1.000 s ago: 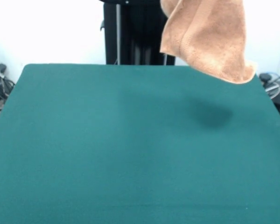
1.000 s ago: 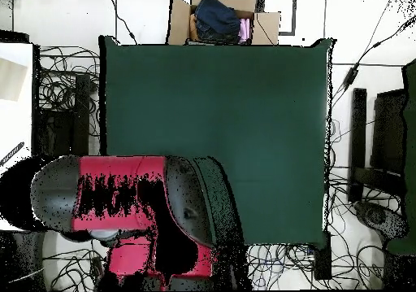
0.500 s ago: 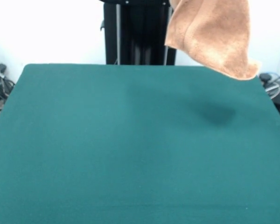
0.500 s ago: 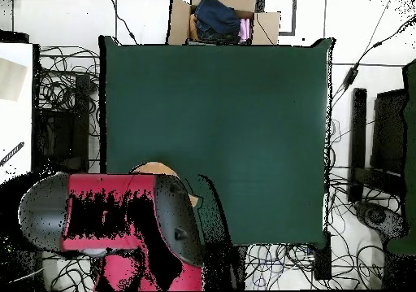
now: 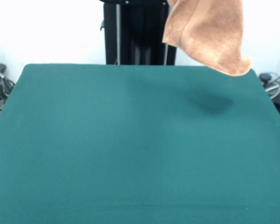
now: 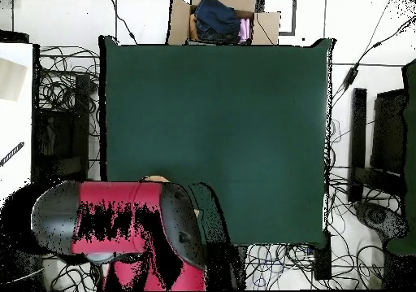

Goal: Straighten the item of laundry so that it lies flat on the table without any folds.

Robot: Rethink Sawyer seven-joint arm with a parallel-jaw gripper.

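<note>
Orange-tan towel hangs crumpled at the frame's upper right, clear of the green tabletop; the tool's state cannot be told.

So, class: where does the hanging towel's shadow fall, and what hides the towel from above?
Front view: the towel hangs in the air, casting a soft dark patch on the table just below it. Overhead view: the red and black arm covers nearly all of the towel, leaving only a sliver.

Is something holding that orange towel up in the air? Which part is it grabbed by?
The towel hangs above the table, not touching it, so something holds it by its top part. That spot is out of view, so the exact hold cannot be told.
</note>
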